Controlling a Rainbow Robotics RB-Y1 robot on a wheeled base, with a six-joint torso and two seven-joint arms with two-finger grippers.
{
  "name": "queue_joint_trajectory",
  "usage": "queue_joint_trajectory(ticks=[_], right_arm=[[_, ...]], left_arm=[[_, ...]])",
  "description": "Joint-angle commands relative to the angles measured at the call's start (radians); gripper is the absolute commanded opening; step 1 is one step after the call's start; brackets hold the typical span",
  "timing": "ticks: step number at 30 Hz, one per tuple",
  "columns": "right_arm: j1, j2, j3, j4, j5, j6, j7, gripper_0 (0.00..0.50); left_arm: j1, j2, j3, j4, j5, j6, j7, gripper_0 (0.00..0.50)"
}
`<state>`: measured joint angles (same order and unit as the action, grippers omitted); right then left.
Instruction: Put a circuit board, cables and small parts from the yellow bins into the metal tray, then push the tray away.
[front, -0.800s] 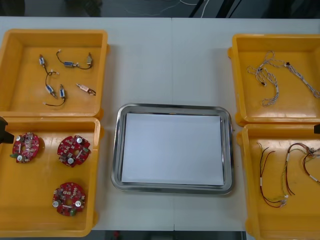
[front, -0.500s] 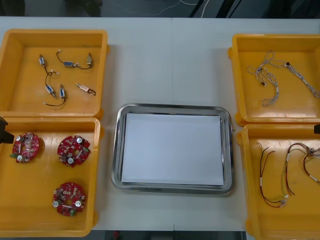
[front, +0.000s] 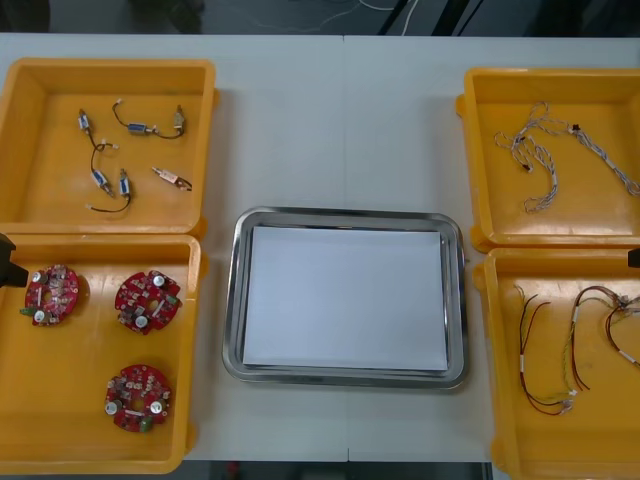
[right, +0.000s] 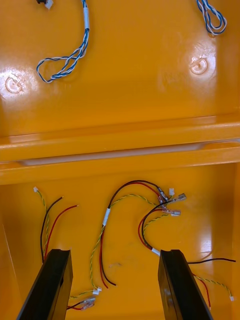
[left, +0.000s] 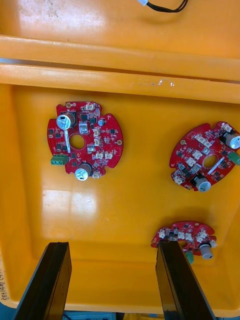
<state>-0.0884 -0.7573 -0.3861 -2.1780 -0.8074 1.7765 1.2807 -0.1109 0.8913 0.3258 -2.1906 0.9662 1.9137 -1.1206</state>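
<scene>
No change over the last 0.8 s: nothing has been lifted, so the task is not begun.

Left gripper (left: 112, 247) is wide open and empty, over the near-left yellow bin (front: 70, 350) with 3 circuit boards (front: 147, 300).

Right gripper (right: 114, 255) is open and empty, above the red and yellow cables (right: 106, 217) in the near-right bin (front: 560, 256).

Metal tray (front: 233, 300) sits central, its white inside bare.

Far-left bin (front: 110, 66) holds small metal parts (front: 100, 180); far-right bin (front: 550, 75) holds twisted blue and white cables (front: 540, 165).

Bright, even light falls from overhead. White glare patches sit on the glossy bin floor (left: 57, 200) (also in the cable bin (right: 200, 64)), the tray rim (front: 234, 300) gleams, and shadows on the table (front: 340, 120) are faint.
</scene>
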Motion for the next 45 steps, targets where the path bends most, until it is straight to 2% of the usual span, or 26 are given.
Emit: queue_joint_trajectory(ticks=[1, 45], right_arm=[[0.010, -0.043, 0.009, -0.028, 0.002, 0.006, 0.012, 0.500], [0.010, -0.043, 0.009, -0.028, 0.002, 0.006, 0.012, 0.500]], left_arm=[[-0.006, 0.044, 0.029, -0.024, 0.005, 0.006, -0.054, 0.500], [-0.006, 0.044, 0.029, -0.024, 0.005, 0.006, -0.054, 0.500]])
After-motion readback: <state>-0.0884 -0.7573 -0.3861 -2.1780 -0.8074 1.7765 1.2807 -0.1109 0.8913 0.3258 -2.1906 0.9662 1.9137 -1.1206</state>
